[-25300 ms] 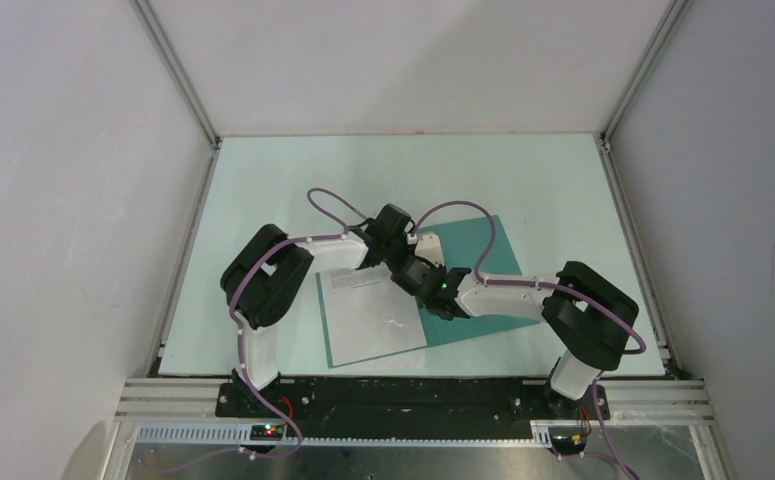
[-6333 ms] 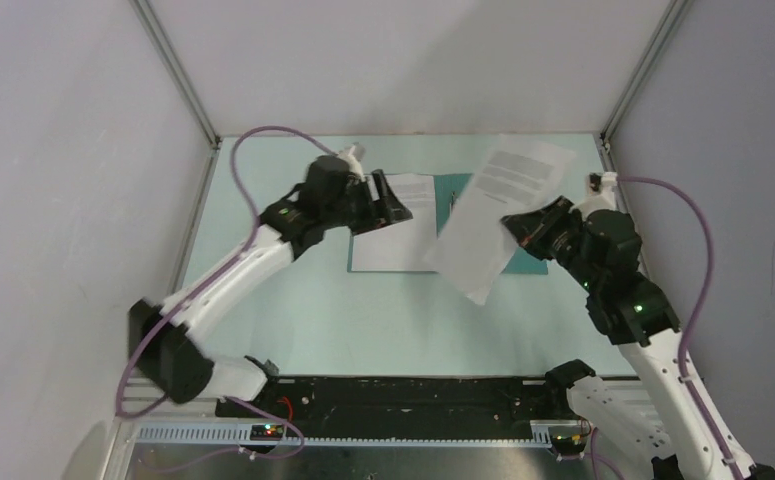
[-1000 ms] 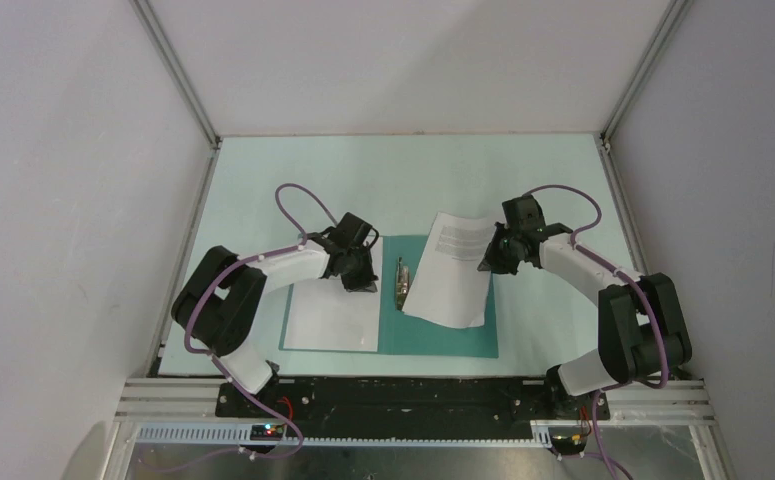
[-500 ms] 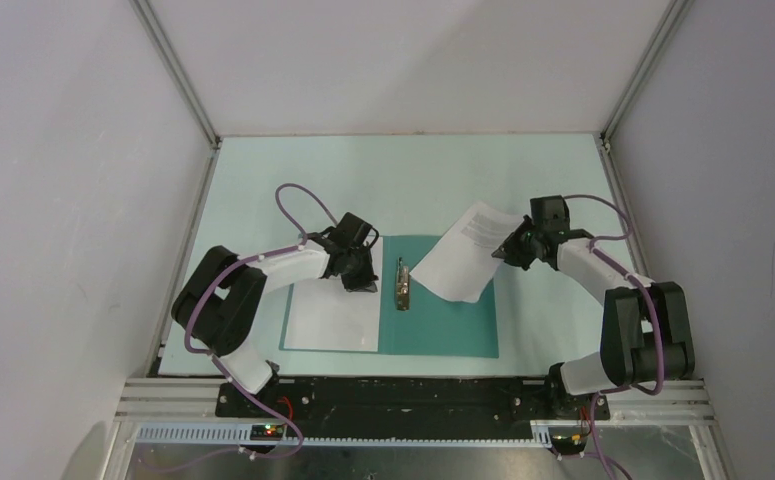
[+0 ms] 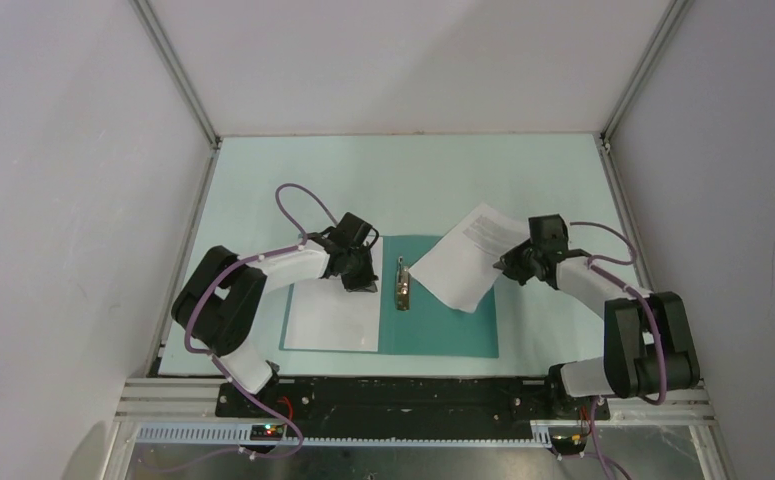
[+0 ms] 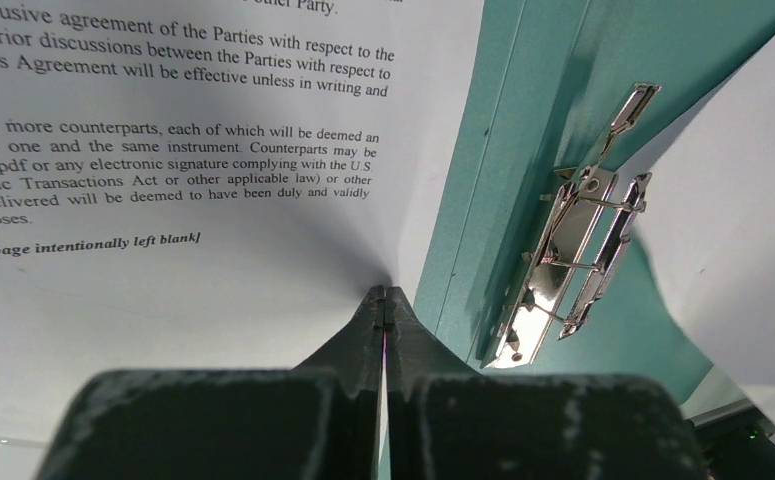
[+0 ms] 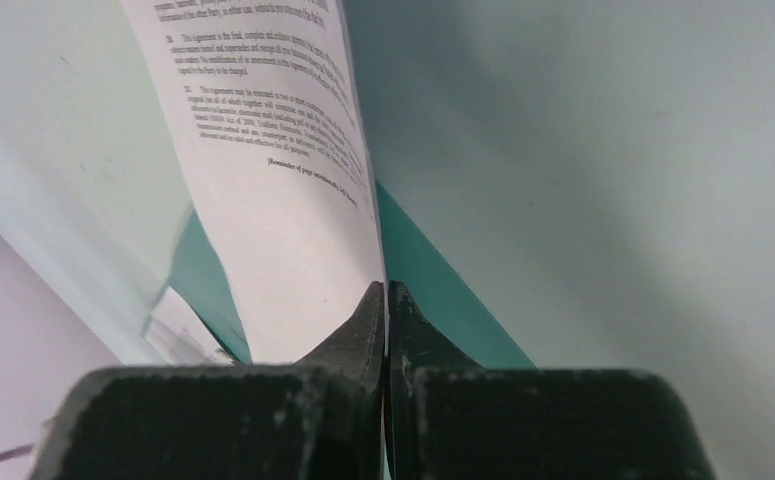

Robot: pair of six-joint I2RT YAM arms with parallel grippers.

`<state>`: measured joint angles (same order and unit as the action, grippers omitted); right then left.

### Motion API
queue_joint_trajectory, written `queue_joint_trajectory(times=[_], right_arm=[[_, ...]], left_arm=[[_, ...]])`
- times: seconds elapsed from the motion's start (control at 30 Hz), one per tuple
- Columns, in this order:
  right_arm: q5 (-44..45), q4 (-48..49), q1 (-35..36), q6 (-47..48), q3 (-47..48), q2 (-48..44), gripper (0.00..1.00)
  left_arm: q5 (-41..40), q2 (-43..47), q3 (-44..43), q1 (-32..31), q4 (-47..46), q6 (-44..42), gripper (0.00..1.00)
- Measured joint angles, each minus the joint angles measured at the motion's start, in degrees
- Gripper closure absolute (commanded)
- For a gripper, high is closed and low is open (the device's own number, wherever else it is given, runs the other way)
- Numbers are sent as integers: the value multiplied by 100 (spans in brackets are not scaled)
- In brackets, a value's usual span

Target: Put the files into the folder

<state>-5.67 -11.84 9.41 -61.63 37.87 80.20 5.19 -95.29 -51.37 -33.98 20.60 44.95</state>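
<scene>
The teal folder [image 5: 441,325] lies open on the table, its metal clip [image 5: 401,283] at the spine. One white printed sheet [image 5: 330,315] lies flat on its left half. My left gripper [image 5: 365,277] is shut on that sheet's right edge, next to the clip [image 6: 573,270]; the left wrist view shows the sheet [image 6: 163,200] and my gripper [image 6: 384,292]. My right gripper [image 5: 511,266] is shut on the edge of the second sheet [image 5: 463,262], which is held tilted over the folder's far right corner. The right wrist view shows this gripper [image 7: 385,288], the sheet [image 7: 283,200] and the folder [image 7: 433,290].
The pale green table [image 5: 403,180] is ringed by white walls with metal frame posts at the back corners. Purple cables loop above both arms. The second sheet also shows at the right of the left wrist view [image 6: 743,250].
My right gripper has moved right and slightly nearer with its sheet, which turned and lifted off the folder's right half. The left gripper and its sheet have stayed put.
</scene>
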Motion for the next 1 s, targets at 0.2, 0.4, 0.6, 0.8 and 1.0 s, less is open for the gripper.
queue_joint_trajectory(times=[0.2, 0.4, 0.6, 0.8, 1.0], right_arm=[[164, 109, -315, -330, -66, -385, 100], [225, 310, -129, -529, -66, -400, 100], [463, 304, 461, -708, -83, -334, 100], [861, 155, 804, -850, -131, -328, 100], [1191, -7, 1040, -894, -144, -328, 100]], left_arm=[[7, -7, 0, 0, -7, -2, 100], [22, -9, 0, 0, -20, -2, 100], [61, -22, -4, 4, -35, 0, 100], [68, -22, -4, 2, -39, 0, 100], [79, -24, -4, 4, -42, 0, 100]])
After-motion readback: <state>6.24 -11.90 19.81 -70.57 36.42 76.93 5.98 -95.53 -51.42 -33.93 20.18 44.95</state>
